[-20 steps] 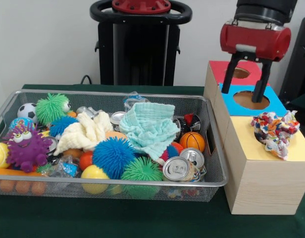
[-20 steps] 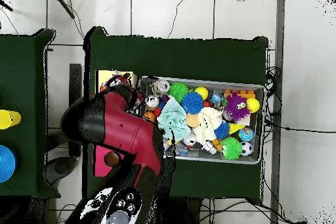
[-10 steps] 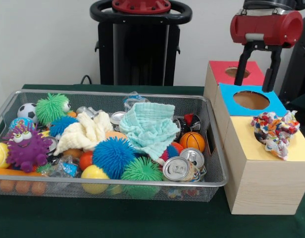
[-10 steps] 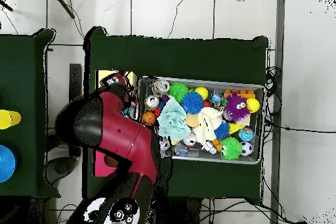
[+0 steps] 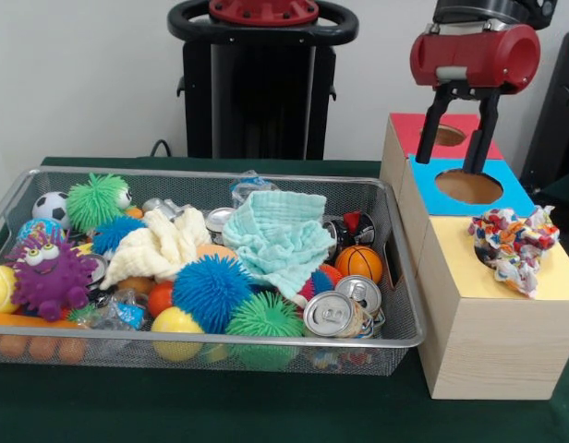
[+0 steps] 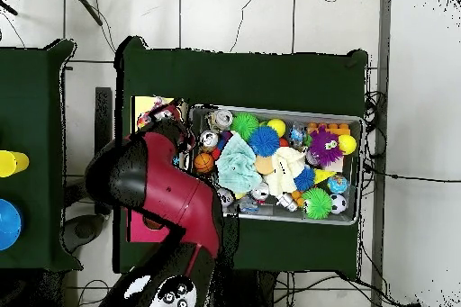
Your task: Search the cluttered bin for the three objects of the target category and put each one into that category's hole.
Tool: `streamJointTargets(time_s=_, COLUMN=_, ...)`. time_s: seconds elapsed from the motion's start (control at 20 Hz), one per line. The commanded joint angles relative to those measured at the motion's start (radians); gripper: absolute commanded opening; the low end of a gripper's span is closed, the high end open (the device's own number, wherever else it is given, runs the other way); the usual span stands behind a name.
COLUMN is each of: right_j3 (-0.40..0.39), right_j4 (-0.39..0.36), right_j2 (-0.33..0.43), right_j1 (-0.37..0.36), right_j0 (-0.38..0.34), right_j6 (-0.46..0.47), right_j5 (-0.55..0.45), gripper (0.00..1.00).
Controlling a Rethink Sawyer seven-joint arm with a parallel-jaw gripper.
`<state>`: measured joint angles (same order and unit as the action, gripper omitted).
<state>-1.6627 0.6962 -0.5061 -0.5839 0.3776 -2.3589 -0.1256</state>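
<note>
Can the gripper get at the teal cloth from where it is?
Probably yes. The gripper hangs open and empty above the blue hole on the box, off to the side of the bin. The teal cloth lies on top of the pile, nothing over it.

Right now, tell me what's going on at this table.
The robot's gripper hangs open and empty above the blue hole of the wooden box. A multicoloured rag lies on the box's yellow section. The wire bin beside it is full of spiky balls, cans, cloths and toys.
</note>
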Motion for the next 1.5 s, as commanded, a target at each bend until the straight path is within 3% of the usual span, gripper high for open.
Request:
streamJointTargets(time_s=0.05, right_j3=-0.125, right_j4=0.06, right_j2=0.202, right_j1=0.03, right_j0=-0.06, right_j6=-0.303, right_j5=0.125, gripper=1.0)
streamJointTargets(time_s=1.0, right_j3=-0.143, right_j4=0.171, right_j2=0.25, right_j1=0.022, right_j0=-0.049, right_j6=-0.321, right_j5=0.181, gripper=1.0)
streamJointTargets(time_s=1.5, right_j3=-0.116, right_j4=0.244, right_j2=0.211, right_j1=0.047, right_j0=0.005, right_j6=-0.306, right_j5=0.155, gripper=1.0)
